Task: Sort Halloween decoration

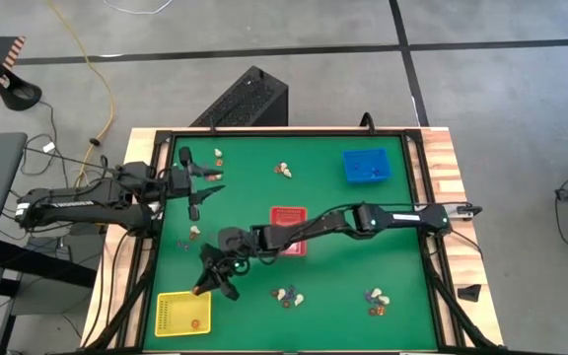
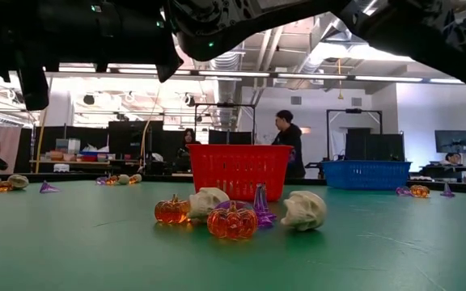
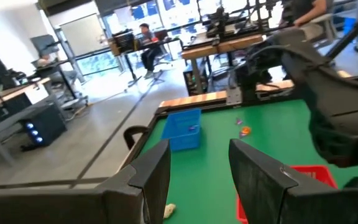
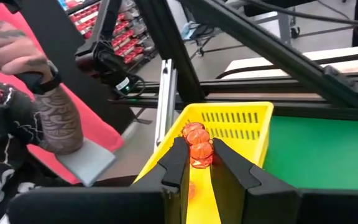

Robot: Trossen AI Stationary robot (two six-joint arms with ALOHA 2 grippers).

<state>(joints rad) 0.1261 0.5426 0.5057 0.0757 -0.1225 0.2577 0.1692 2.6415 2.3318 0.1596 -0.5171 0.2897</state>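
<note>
My right gripper (image 1: 205, 287) reaches across to the near-left corner and hangs over the yellow tray's (image 1: 182, 314) far edge, shut on a small orange pumpkin (image 4: 201, 155). A second orange pumpkin (image 4: 194, 131) lies inside the yellow tray (image 4: 241, 124). My left gripper (image 1: 208, 187) hovers open over the table's far-left part, touching nothing. Little heaps of cream, orange and purple trinkets lie on the green mat: near the middle (image 1: 286, 295), near right (image 1: 376, 301), far middle (image 1: 284, 170), far left (image 1: 218, 156). My right gripper pinches the orange pumpkin (image 4: 201, 159) between its two fingertips (image 4: 178, 157), one on either side. The fingers slant down from the table's right toward the yellow tray. The pumpkin is lifted clear, above the tray's inside.
A red tray (image 1: 289, 229) sits mid-table under my right arm and a blue tray (image 1: 366, 166) at the far right. In the low view, pumpkins (image 2: 231, 221), skulls (image 2: 304, 209) and a purple piece (image 2: 261, 206) stand before the red tray. A person's tattooed arm (image 4: 55, 118) shows beyond the table's left edge.
</note>
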